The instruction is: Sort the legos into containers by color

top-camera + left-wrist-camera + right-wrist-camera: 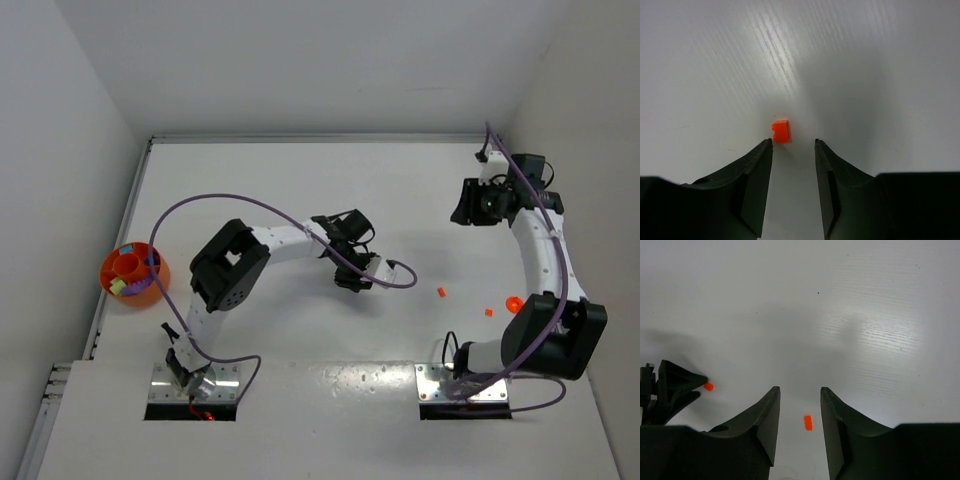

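Observation:
A tiny orange lego (781, 131) lies on the white table just past the tips of my left gripper (793, 141), closer to the left finger. The jaws stand apart with nothing between them. That same lego (708, 386) shows at the left gripper's tip in the right wrist view. My right gripper (800, 388) hangs above the table, open and empty, and another orange lego (808, 422) lies on the table below its gap. From above, the left gripper (352, 270) is mid-table and the right gripper (465, 208) is at the far right. The orange bowl (112, 268) stands at the left edge.
Three orange pieces lie loose right of centre: one lego (440, 292), another (489, 311), and a rounder piece (513, 301) beside the right arm. The bowl holds lime green (119, 286) and purple bricks. Walls close in the table on the left, back and right.

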`<state>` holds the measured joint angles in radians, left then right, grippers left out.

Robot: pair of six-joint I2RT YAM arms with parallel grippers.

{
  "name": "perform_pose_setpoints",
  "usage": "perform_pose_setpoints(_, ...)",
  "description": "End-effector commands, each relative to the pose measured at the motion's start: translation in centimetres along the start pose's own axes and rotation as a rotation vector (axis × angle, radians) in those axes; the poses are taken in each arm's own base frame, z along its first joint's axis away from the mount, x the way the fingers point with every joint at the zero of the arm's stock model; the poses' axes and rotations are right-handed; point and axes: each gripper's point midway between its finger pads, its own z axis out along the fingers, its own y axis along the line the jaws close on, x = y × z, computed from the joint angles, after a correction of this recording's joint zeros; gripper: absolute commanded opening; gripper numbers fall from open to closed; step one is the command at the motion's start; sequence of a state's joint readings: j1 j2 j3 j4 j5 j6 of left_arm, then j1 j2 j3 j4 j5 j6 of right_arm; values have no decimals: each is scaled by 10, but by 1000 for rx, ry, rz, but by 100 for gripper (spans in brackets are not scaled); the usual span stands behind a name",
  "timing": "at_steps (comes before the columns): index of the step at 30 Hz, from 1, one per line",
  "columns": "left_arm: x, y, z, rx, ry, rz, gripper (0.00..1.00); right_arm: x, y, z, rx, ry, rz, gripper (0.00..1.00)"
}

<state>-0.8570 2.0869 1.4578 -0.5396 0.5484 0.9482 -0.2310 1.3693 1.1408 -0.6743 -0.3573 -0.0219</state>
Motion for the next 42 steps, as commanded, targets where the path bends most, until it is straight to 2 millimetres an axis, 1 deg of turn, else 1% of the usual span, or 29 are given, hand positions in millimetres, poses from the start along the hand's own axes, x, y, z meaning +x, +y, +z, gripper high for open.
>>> perform_pose_setpoints(1,-20,20,0,-39,-35,71,45,-21,1,-4,-30,-58,16,39)
perform_pose_setpoints(5,-19,24,4,-39,-35,71,45,-25,5,-6,-49,-69,21,39)
perform_pose_setpoints(6,-19,25,4,-39,-35,80,45,-25,2,-7,-43,-71,28,39)
perform_pose_setpoints(10,-19,25,4,-30,-30,84,45,-24,3,-4,-53,-64,32,39)
perform_pose_setpoints(11,-18,24,4,-24,-26,93,45,-24,0,-5,-47,-66,38,39)
perform_pose_setpoints(14,-17,18,4,-3,-27,83,45,-24,0,-5,-47,-66,38,39)
perform_pose_setpoints(15,-14,17,7,3,-23,78,45,-20,1,-4,-58,-60,42,39)
perform_pose_setpoints(16,-17,15,9,9,-24,85,45,-20,-1,-4,-52,-62,57,39)
perform_pose_setpoints(18,-16,13,9,16,-20,81,44,-20,-1,-4,-52,-62,58,39)
perform_pose_setpoints(19,-16,13,9,16,-20,81,42,-20,-1,-4,-52,-62,58,39)
perform_pose_setpoints(23,-16,13,9,16,-20,81,42,-17,0,-3,-62,-55,61,39)
perform_pose_setpoints(24,-19,16,8,9,-24,85,41,-17,0,-3,-62,-55,61,39)
perform_pose_setpoints(25,-19,12,13,21,-21,88,39,-17,0,-3,-62,-55,61,39)
perform_pose_setpoints(26,-19,12,13,22,-21,88,39,-17,-3,-4,-56,-57,68,39)
perform_pose_setpoints(29,-22,7,15,35,-18,91,38,-18,-2,-6,-55,-65,64,39)
perform_pose_setpoints(30,-22,7,15,35,-18,91,38,-15,-2,-5,-56,-57,68,39)
perform_pose_setpoints(31,-22,3,20,47,-15,94,38,-15,0,-5,-66,-58,77,39)
perform_pose_setpoints(34,-21,1,20,54,-11,89,38,-15,0,-5,-66,-58,77,39)
perform_pose_setpoints(37,-23,-1,22,60,-12,96,37,-15,0,-5,-66,-58,77,39)
perform_pose_setpoints(41,-17,-6,27,80,1,73,32,-16,-2,-6,-69,-62,83,39)
perform_pose_setpoints(42,-14,-7,27,83,15,68,32,-14,-2,-3,-70,-54,87,39)
